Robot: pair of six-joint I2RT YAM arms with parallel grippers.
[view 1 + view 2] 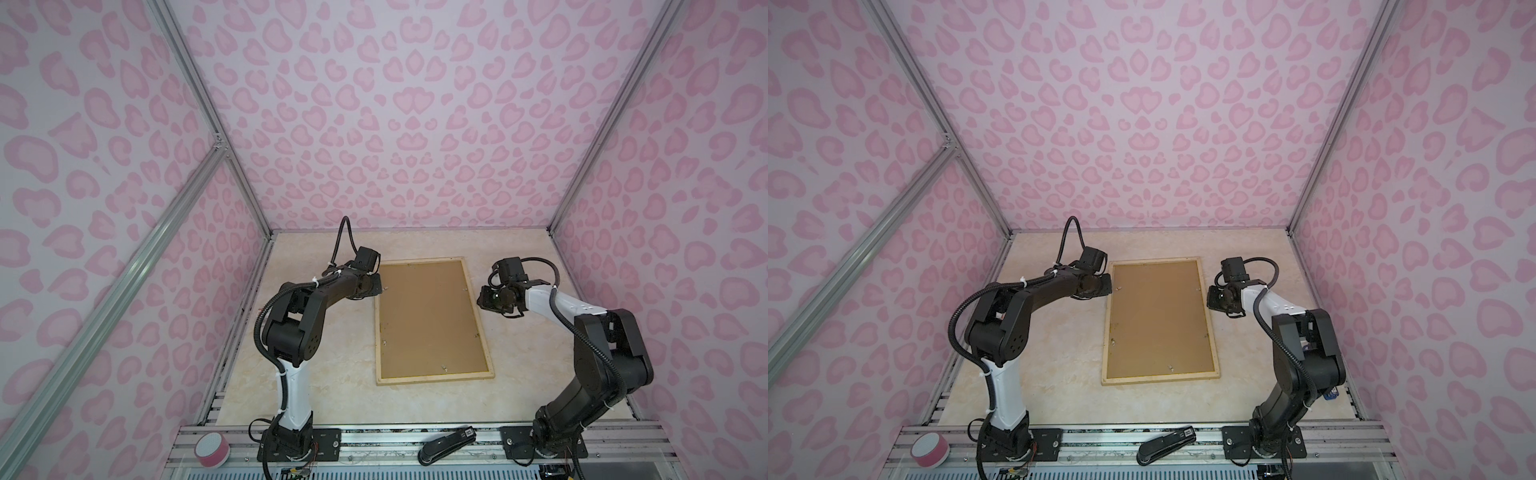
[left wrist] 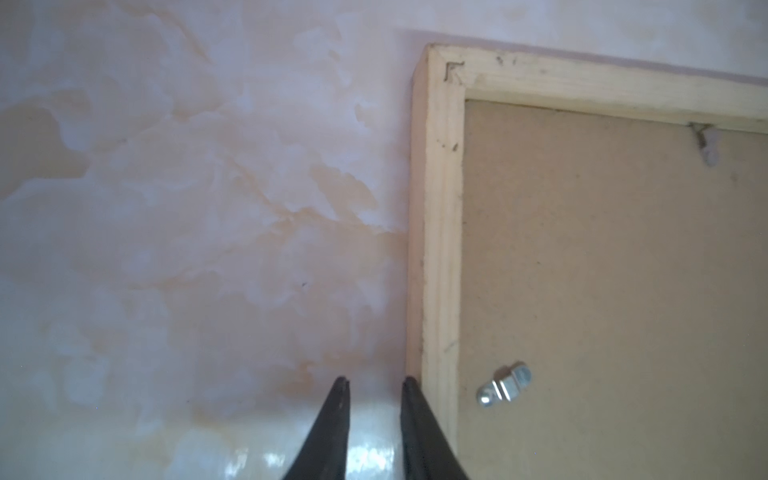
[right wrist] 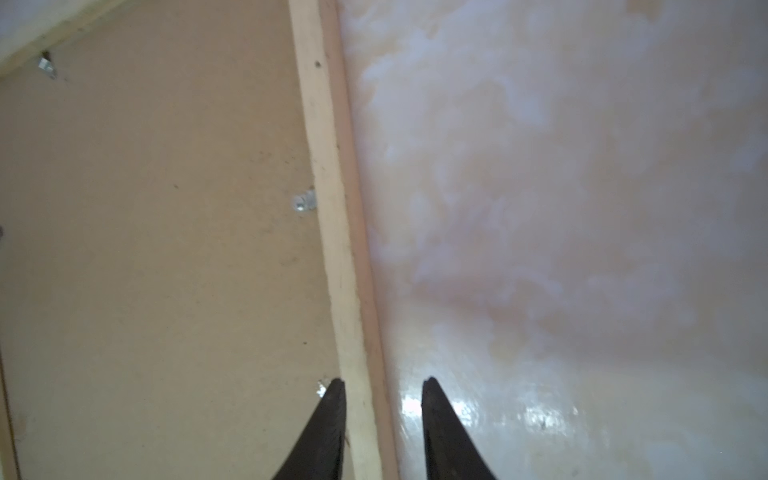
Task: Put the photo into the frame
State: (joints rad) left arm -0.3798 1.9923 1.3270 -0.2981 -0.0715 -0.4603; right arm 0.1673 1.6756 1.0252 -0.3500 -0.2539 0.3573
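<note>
Okay, frame [image 1: 436, 377] lies flat, back side up, in the middle of the bench [image 1: 332, 353], long sides running near to far, with the brown backing board [image 1: 428, 316] sitting inside it. Left tool [image 2: 374, 380] is at the frame's far-left edge, tips slightly apart over bare bench just beside the rail, holding nothing. Right tool [image 3: 385, 380] is at the right rail, tips spread wider than the rail, which shows between them, nothing gripped; contact unclear. Metal clip [image 2: 505, 382] sits on the board near the left tool.

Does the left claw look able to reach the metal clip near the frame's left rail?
Probably yes: the left claw hovers just outside the frame, and nothing covers the clip.
</note>
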